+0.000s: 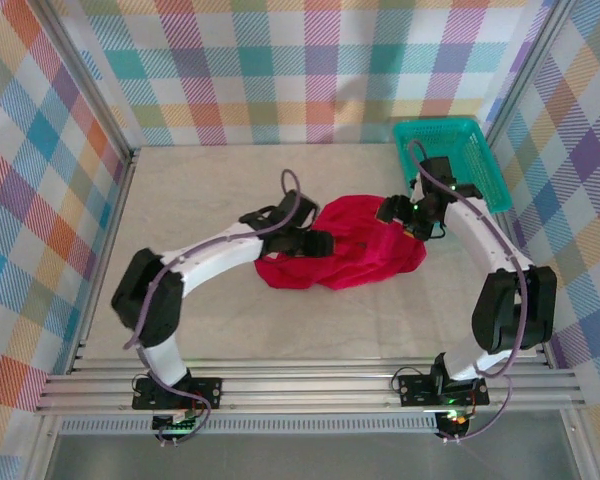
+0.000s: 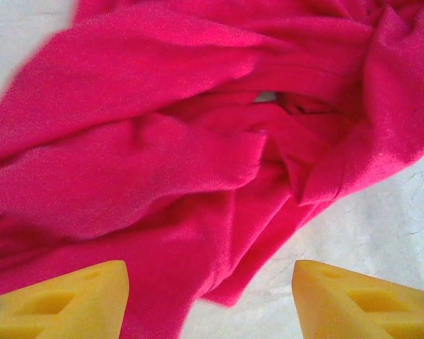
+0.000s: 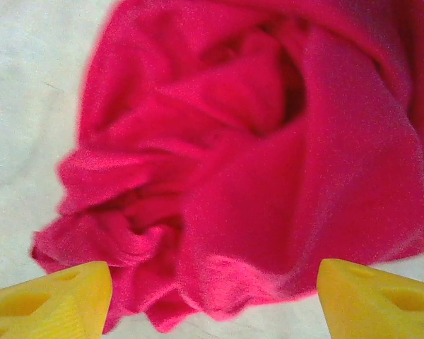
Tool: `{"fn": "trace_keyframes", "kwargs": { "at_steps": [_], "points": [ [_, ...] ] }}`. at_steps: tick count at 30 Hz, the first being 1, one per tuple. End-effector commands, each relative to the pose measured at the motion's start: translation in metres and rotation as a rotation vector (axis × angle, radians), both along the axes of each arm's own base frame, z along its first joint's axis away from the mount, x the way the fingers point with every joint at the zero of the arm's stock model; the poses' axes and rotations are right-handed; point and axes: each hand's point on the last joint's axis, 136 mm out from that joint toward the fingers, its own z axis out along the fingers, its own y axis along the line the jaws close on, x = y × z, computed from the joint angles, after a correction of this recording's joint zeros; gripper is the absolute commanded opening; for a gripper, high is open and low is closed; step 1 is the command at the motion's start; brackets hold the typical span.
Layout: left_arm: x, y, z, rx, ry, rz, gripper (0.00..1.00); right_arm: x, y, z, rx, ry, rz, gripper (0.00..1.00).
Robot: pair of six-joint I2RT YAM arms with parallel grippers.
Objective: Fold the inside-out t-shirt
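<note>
Left tool (image 2: 208,282) open, its fingers spread just above the crumpled red t-shirt (image 1: 352,256), which lies on the bench (image 1: 200,195) between both tools. A pale scrap (image 2: 266,97) in the folds ahead is unreadable. Right tool (image 3: 213,277) open over the shirt's right side.

Crumpled bright red cloth t-shirt (image 1: 345,250) occupies the centre of the pale table (image 1: 200,190). Teal plastic mesh basket (image 1: 450,150) blocks the far right corner. Open passage: far left area and near strip. White left arm (image 1: 215,258) and white right arm (image 1: 480,240) flank the garment. Plaid walls (image 1: 310,70) close three sides.
</note>
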Motion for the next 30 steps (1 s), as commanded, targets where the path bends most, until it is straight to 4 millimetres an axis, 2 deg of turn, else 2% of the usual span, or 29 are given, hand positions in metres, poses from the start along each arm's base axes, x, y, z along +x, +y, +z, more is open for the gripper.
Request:
{"fn": "trace_keyframes", "kwargs": {
  "at_steps": [1,3,5,6,8,9,10,12,15,17,19,23,26,29,30],
  "points": [
    [0.006,-0.011,-0.015,0.028,0.028,0.005,0.63,-0.009,0.003,-0.016,-0.022,0.046,0.037,0.78],
    [0.012,-0.005,-0.037,0.092,0.039,0.026,0.64,-0.002,0.005,-0.025,-0.014,0.055,0.037,0.76],
    [0.016,0.007,-0.057,0.168,0.06,0.044,0.65,0.006,0.008,-0.032,-0.003,0.062,0.039,0.65],
    [0.019,0.016,-0.066,0.198,0.072,0.06,0.64,0.01,0.011,-0.035,0.01,0.067,0.042,0.55],
    [0.027,0.033,-0.075,0.219,0.079,0.095,0.6,0.014,0.02,-0.035,0.032,0.072,0.06,0.24],
    [0.033,0.045,-0.078,0.225,0.086,0.118,0.53,0.015,0.024,-0.031,0.037,0.071,0.07,0.08],
    [0.038,0.058,-0.08,0.232,0.095,0.139,0.47,0.014,0.029,-0.026,0.045,0.065,0.08,0.0],
    [0.052,0.094,-0.08,0.265,0.104,0.204,0.38,0.009,0.042,-0.004,0.089,0.028,0.101,0.0],
    [0.071,0.145,-0.075,0.271,0.118,0.307,0.33,-0.008,0.065,0.035,0.163,-0.036,0.141,0.0],
    [0.082,0.166,-0.067,0.26,0.112,0.355,0.32,-0.023,0.082,0.057,0.203,-0.072,0.168,0.0],
    [0.089,0.178,-0.054,0.257,0.084,0.381,0.32,-0.039,0.1,0.073,0.256,-0.092,0.186,0.0],
    [0.093,0.181,-0.029,0.238,0.031,0.401,0.34,-0.058,0.14,0.09,0.38,-0.106,0.24,0.0],
    [0.084,0.174,-0.003,0.136,-0.013,0.411,0.45,-0.07,0.173,0.086,0.43,-0.059,0.315,0.0],
    [0.07,0.175,0.018,0.064,-0.045,0.43,0.54,-0.077,0.195,0.061,0.441,0.02,0.363,0.19],
    [0.064,0.176,0.024,0.055,-0.05,0.428,0.56,-0.078,0.196,0.054,0.44,0.04,0.37,0.3]
  ]
}}
